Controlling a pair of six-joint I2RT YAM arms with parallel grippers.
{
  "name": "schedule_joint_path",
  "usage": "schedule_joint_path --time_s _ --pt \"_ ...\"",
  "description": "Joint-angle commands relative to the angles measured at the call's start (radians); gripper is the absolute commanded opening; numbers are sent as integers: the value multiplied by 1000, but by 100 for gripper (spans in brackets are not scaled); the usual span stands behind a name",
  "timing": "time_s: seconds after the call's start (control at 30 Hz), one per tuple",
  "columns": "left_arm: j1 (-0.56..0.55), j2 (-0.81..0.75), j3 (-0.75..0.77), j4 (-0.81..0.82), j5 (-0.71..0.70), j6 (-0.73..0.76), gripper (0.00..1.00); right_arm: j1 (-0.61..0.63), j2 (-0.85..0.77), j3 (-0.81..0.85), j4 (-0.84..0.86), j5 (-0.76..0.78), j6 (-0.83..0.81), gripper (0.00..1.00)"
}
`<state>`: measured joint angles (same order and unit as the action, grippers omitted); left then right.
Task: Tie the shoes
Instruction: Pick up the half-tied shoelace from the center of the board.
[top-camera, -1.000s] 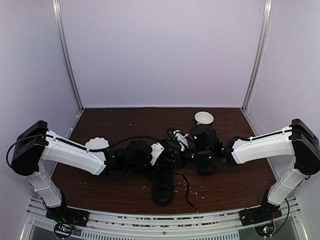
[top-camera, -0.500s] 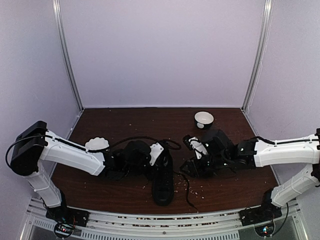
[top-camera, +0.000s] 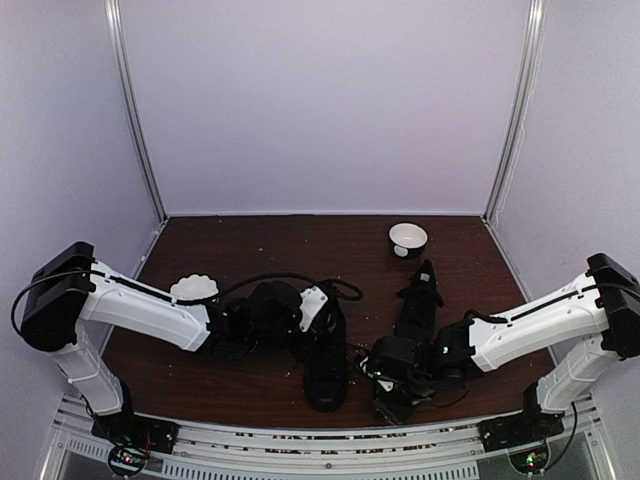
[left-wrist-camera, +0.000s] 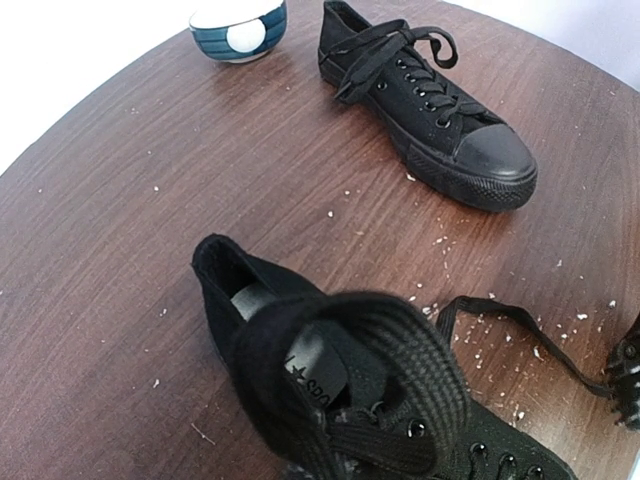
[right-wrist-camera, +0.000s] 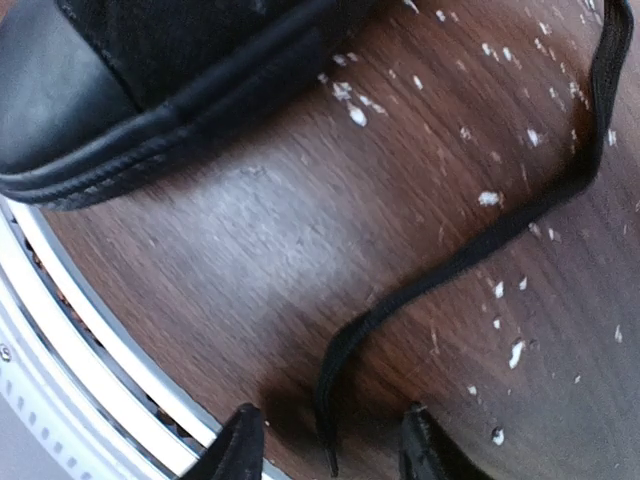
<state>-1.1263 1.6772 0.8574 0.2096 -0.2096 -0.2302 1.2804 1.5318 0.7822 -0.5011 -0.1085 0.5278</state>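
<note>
The right gripper stood with its fingers spread wide, straddling the loose end of a thin flat lace on the crumb-flecked wooden table, beside the smooth rubber toe of the near shoe. The left gripper sat at that shoe's tongue, its grip impossible to read. The far canvas shoe seemed bowed already, so 1 of 2 looked left to tie.

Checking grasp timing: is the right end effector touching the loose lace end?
Apart. Right wrist view: lace end lies between the right end effector's open fingers, bare table showing on both sides.
</note>
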Motion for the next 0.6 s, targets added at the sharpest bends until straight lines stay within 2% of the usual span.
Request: schedule_joint_path --time_s 0.0,0.17,0.23,0.37,0.47,0.57 --pt "7 -26 -1 36 10 9 0 3 2 4 -19 8 13 38" --pt "7 -27 -3 37 10 11 0 -5 -5 -1 -52 37 9 0" --pt "7 -27 -3 38 11 11 0 -25 -42 -3 -78 60 0 0" --pt "7 -25 -4 40 12 11 0 -173 -156 6 -54 54 -62 0" --pt "7 -26 -5 42 11 12 0 -331 -198 60 22 -74 -122 0" --pt "7 -29 -12 48 9 11 0 -433 -157 170 109 -168 -160 0"
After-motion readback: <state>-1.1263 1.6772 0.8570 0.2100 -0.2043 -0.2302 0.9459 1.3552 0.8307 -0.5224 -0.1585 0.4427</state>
